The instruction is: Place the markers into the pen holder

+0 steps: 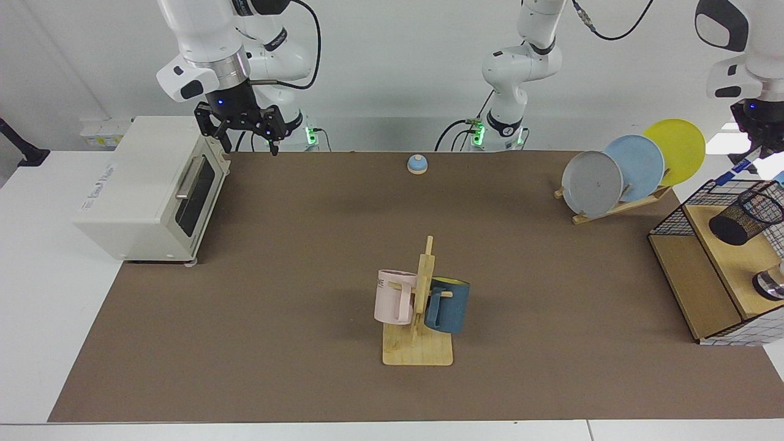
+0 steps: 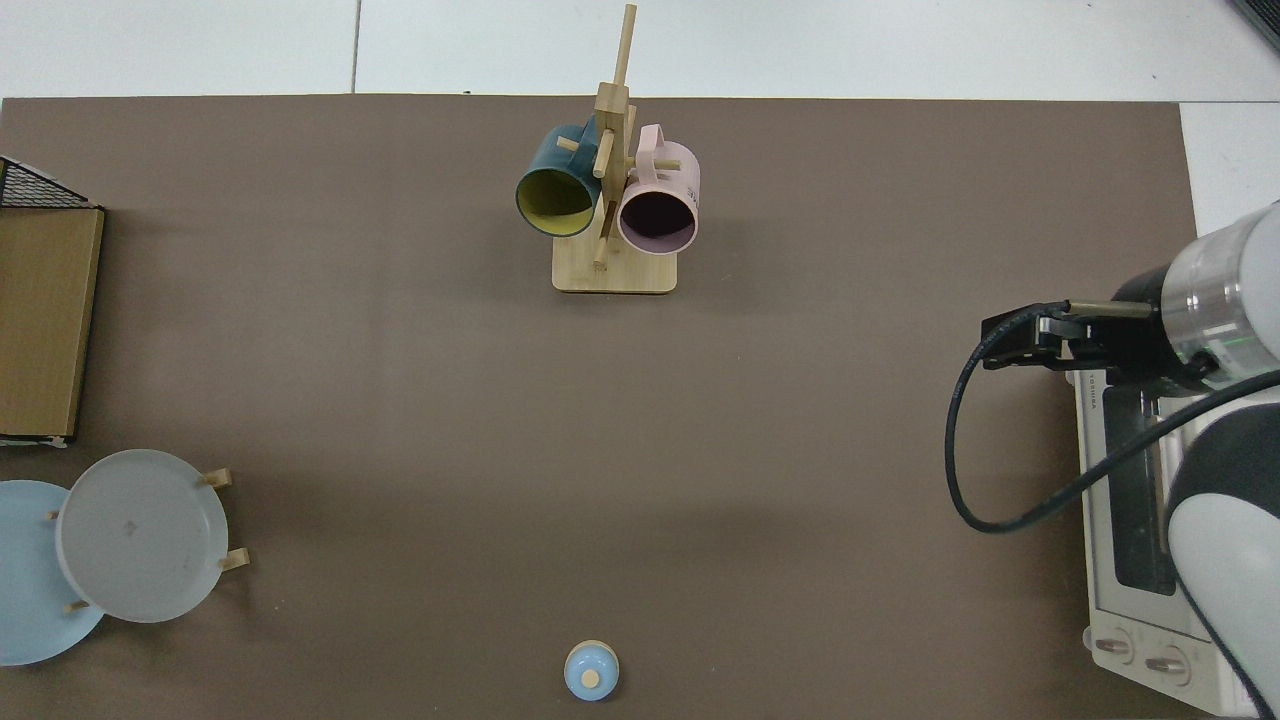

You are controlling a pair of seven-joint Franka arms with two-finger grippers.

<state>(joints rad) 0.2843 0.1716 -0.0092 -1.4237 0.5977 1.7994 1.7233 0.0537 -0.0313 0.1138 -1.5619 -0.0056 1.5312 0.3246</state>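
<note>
In the facing view my left gripper [image 1: 759, 147] hangs at the far right edge, shut on the marker [image 1: 737, 169]. The marker slants down to the view's left, and its blue end shows just above the wire basket's rim. The pen holder [image 1: 746, 215], a black mesh cup, sits tilted on the wooden box inside that basket, below the marker and apart from it. My right gripper [image 1: 250, 144] is open and holds nothing above the toaster oven's top corner at the back left. The top view shows only the right arm's wrist [image 2: 1150, 335]; marker, pen holder and left gripper are out of view there.
A white toaster oven [image 1: 147, 190] stands at the left. A wooden mug tree [image 1: 422, 306] with a pink and a blue mug is in the middle front. A rack with three plates [image 1: 634, 168] stands beside the wire basket [image 1: 674, 214]. A small blue bell [image 1: 417, 163] is at the back.
</note>
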